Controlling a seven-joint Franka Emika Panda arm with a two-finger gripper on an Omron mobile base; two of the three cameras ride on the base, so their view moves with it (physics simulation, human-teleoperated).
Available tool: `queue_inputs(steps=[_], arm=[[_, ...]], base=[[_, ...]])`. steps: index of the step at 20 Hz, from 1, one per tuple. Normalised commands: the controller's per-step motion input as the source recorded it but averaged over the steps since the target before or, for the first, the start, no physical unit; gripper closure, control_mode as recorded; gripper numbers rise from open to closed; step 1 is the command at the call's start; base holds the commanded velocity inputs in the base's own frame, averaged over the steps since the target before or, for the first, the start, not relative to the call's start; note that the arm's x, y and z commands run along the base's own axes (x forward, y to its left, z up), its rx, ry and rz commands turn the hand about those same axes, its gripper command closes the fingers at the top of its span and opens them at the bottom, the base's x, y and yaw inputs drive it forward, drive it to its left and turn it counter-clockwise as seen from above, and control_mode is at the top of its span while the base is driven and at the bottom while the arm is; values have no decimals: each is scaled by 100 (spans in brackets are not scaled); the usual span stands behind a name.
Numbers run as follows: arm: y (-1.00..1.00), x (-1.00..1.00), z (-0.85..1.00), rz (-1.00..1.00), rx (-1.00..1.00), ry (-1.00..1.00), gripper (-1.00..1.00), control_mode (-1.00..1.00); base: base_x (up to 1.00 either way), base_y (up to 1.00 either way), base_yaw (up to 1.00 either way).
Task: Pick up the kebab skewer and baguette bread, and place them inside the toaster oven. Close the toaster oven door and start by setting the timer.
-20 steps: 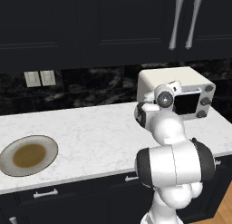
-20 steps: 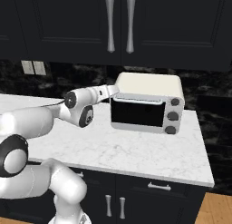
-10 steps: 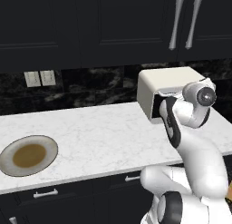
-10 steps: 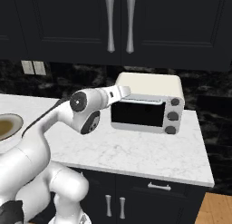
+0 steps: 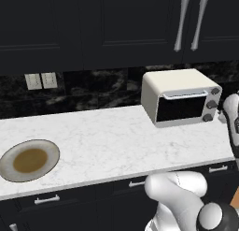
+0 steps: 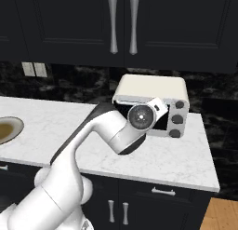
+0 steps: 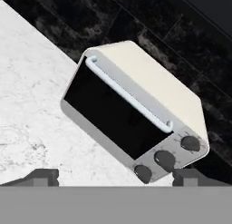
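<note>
1. The toaster oven [image 5: 181, 97] stands at the back right corner of the white marble counter [image 5: 107, 136], against the dark backsplash.
2. The toaster oven door [image 7: 115, 114] is shut, its light bar handle along the top edge (three dark knobs show at one end of the front in the hand view).
3. The gripper [image 7: 115, 175] hangs in front of the oven with its jaws spread wide, holding nothing.
4. A plate [image 5: 29, 160] lies near the counter's front left edge, well apart from the oven, its middle brown.
5. Dark cabinets [image 5: 140, 24] hang above.
</note>
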Motion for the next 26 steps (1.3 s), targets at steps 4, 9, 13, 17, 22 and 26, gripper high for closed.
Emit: queue_inputs(steps=[4, 9, 13, 17, 22, 26], arm=[[-98, -42, 0, 25, -21, 7, -100, -100], [-57, 5, -43, 1, -11, 1, -100, -100], [-1, 50, -63, 0, 0, -3, -100, -100], [5, 64, -64, 0, 0, -11, -100, -100], [-2, 38, -19, 3, 0, -16, -100, -100], [-3, 43, -13, 8, 0, -21, -100, -100]], base=[[0, 0, 0], [0, 0, 0], [0, 0, 0], [0, 0, 0], [0, 0, 0], [0, 0, 0]])
